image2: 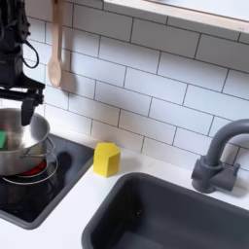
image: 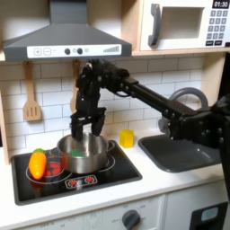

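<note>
Toy kitchen; black arm reaching in from the first exterior view's right, gripper (image: 85, 128) poised directly above the steel pot (image: 86, 153) on the black hob (image: 117, 175); fingers pointing down, spread apart with nothing between them, tips near or just inside the pot's rim; contact cannot be judged.

Inside the pot, a green object (image: 81, 154), partly hidden by the wall; in the second exterior view a sliver of it shows at that view's left edge, green object (image2: 3, 141) low in the pot (image2: 21, 146), with the gripper (image2: 21, 105) hanging above the rim.

Beside the pot on the first exterior view's left: an orange toy vegetable with a green top (image: 37, 163), clear of the pot wall, not touching it. A yellow block (image2: 106, 160) sits on the counter between hob and sink (image2: 175, 214), apart from the pot. A wooden spatula (image2: 56, 60) hangs on the tiled wall.

Risks, as judged from here:
- fingers straddling or clipping the rim on descent; the pot is light and would likely tip or slide across the hob;
- a sliding pot would likely knock the orange vegetable toward the hob's edge;
- the green object lies low and near the wall; a pinch there may catch the pot wall instead, or skid off;
- the pot handle juts toward the second exterior view's right; a sideways sweep could snag it.
</note>
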Robot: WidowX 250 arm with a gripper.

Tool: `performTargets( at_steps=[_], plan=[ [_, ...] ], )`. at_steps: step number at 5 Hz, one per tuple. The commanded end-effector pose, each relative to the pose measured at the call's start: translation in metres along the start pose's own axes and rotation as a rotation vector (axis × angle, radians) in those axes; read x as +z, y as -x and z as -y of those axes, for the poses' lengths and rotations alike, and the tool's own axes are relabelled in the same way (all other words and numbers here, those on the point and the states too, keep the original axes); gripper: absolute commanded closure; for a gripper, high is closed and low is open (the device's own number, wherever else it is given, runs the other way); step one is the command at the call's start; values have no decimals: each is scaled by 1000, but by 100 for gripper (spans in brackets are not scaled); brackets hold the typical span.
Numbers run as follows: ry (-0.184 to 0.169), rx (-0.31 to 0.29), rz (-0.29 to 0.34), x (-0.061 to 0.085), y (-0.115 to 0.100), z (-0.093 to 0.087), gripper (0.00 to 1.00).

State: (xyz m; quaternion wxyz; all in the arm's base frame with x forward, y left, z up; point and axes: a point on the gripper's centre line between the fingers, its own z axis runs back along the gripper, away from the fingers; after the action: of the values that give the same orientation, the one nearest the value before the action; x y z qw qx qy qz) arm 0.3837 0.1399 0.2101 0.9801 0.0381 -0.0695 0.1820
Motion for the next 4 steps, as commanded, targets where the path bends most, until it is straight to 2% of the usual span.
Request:
performTargets(
  at_steps=[1, 2, 4],
  plan=[
    [31, -22, 9, 5, 5, 5, 0],
    [34, -59, -18, -1, 8, 12, 0],
    [60, -112, -24, 5, 27, 20, 0]
  ],
)
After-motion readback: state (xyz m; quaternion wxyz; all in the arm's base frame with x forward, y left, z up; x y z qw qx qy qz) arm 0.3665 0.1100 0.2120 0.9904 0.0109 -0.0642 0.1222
